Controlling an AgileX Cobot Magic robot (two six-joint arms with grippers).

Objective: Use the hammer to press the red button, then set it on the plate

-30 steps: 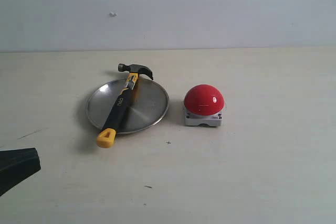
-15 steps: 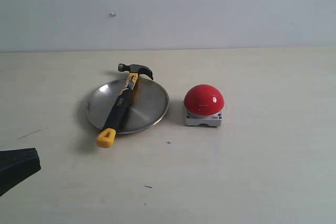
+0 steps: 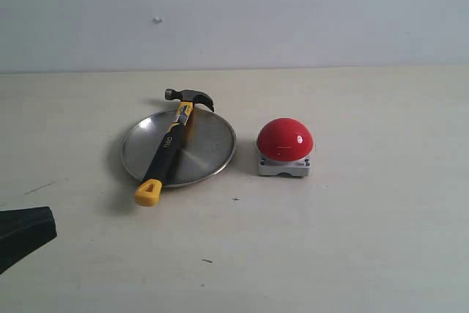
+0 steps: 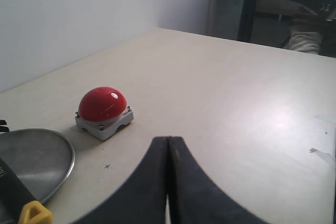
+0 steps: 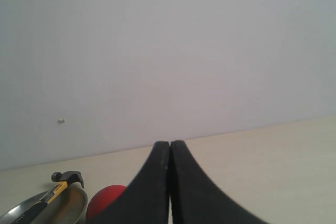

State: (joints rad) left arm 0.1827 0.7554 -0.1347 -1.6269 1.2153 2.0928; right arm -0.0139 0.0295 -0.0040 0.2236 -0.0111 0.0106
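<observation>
The hammer [image 3: 170,144] lies across the silver plate [image 3: 209,144], its dark head past the far rim and its yellow end over the near rim. The red button [image 3: 285,139] sits on its grey base just right of the plate. My left gripper [image 3: 44,221] is at the lower left edge of the exterior view, well away from the plate; in the left wrist view the left gripper [image 4: 168,139] is shut and empty, with the button [image 4: 103,104], the plate [image 4: 37,156] and the hammer's yellow end [image 4: 34,214] beyond it. My right gripper [image 5: 170,142] is shut and empty; it is outside the exterior view.
The pale table [image 3: 352,240] runs to a plain wall [image 3: 293,12] at the back. A small cross mark [image 3: 235,199] lies in front of the plate. The table's far edge and dark furniture [image 4: 252,3] show in the left wrist view.
</observation>
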